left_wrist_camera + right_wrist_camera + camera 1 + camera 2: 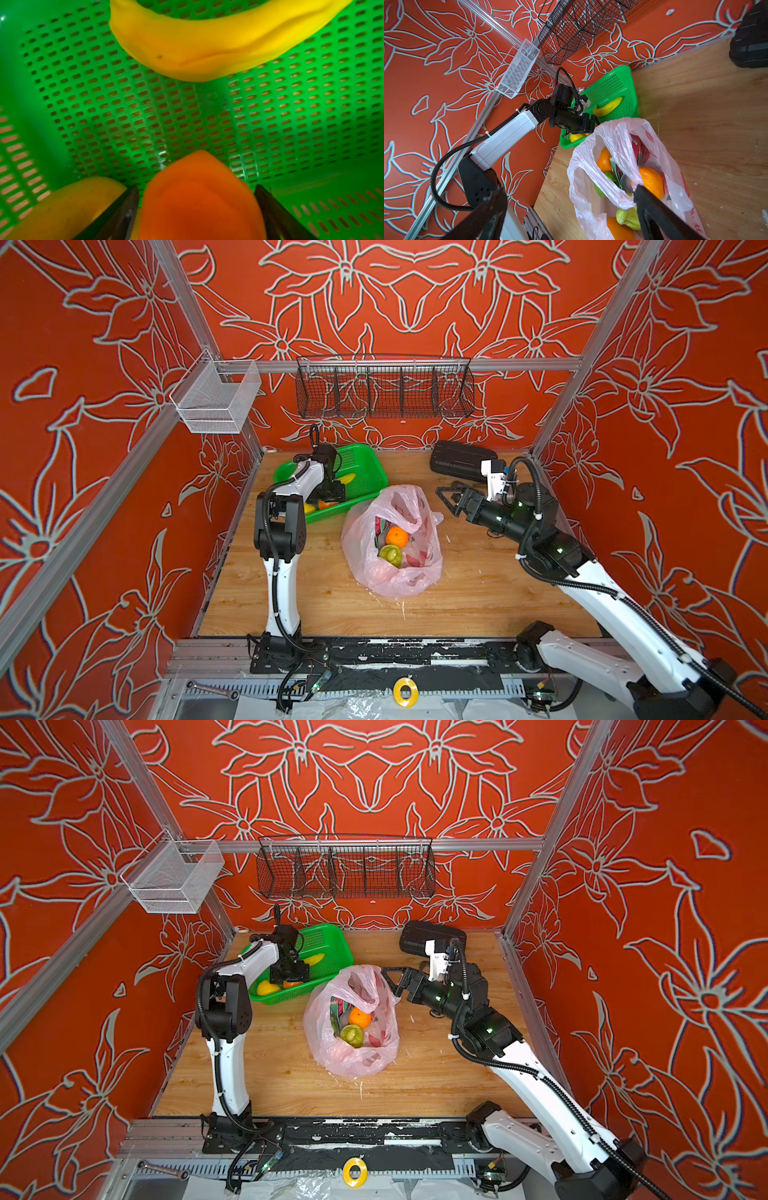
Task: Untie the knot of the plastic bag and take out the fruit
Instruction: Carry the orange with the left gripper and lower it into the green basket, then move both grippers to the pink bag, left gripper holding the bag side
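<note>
The pale pink plastic bag (361, 560) (324, 1044) (591, 207) lies mid-table with its mouth gaping; no knot shows. Inside it I see fruit: an orange (397, 537) (652, 182) and a green one (390, 555) (627, 218). My right gripper (446, 499) (568, 189) hovers open at the bag's far right rim, holding nothing. My left gripper (332, 499) (196, 188) is down in the green basket (374, 460) (124, 104), its jaws wide on either side of an orange fruit (199, 197) (293, 984), with a thin gap showing. A yellow lemon-like fruit (68, 207) lies beside it.
A yellow banana (347, 478) (207, 47) lies in the basket. A black case (461, 460) sits at the back right. A black wire rack (384, 391) and a white mesh bin (216, 400) hang on the walls. A tape roll (405, 692) lies below the front rail.
</note>
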`<state>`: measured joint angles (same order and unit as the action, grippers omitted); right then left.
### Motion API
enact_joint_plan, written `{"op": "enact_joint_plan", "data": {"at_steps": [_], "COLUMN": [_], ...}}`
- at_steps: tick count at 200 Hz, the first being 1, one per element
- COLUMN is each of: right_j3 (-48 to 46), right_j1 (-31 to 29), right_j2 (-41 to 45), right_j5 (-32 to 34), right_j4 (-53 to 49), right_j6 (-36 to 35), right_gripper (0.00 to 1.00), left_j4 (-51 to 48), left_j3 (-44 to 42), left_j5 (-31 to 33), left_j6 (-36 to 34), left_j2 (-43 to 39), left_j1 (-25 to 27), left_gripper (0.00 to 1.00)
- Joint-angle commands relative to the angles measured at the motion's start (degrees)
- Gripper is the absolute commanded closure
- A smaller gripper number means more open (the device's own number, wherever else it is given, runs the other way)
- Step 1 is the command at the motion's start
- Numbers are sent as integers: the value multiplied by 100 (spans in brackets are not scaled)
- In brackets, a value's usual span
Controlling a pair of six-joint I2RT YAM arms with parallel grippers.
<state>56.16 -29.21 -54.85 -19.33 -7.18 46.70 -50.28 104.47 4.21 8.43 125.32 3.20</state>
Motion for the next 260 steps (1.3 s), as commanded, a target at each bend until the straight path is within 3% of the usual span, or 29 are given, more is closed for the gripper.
{"op": "enact_joint_plan", "data": {"at_steps": [1,54,100,123,151,176,229,260], "right_j3": [-34,-26,-74,-103,-174,-237,-452,-583], "right_j1": [13,13,-3,-64,-379,-906,-1850,-2228], "right_j2": [115,45,-169,-302,-480,-664,-1189,-1606], "right_j5": [-3,-5,-177,-449,-454,33,1054,1605], "right_j4": [-11,-66,-369,-471,-607,-769,-812,-639], "right_j6": [-73,-106,-397,-559,-643,-622,-235,-29], "right_gripper": [3,3,12,19,24,26,29,28], "left_j4": [-154,34,648,898,943,550,-129,407], "left_j3": [-34,-462,-1312,-1828,-2486,-2920,-4001,-4785], "left_j5": [-29,-423,-1868,-2269,-2120,-1704,-1345,-1174], "left_j6": [6,222,799,1302,1792,1984,2326,2770], "left_j2": [-187,-1443,-3152,-3990,-4898,-5392,-6072,-6139], "left_j1": [-22,-2,15,155,694,1308,2163,2622], "left_gripper": [13,13,13,15,17,19,20,19]}}
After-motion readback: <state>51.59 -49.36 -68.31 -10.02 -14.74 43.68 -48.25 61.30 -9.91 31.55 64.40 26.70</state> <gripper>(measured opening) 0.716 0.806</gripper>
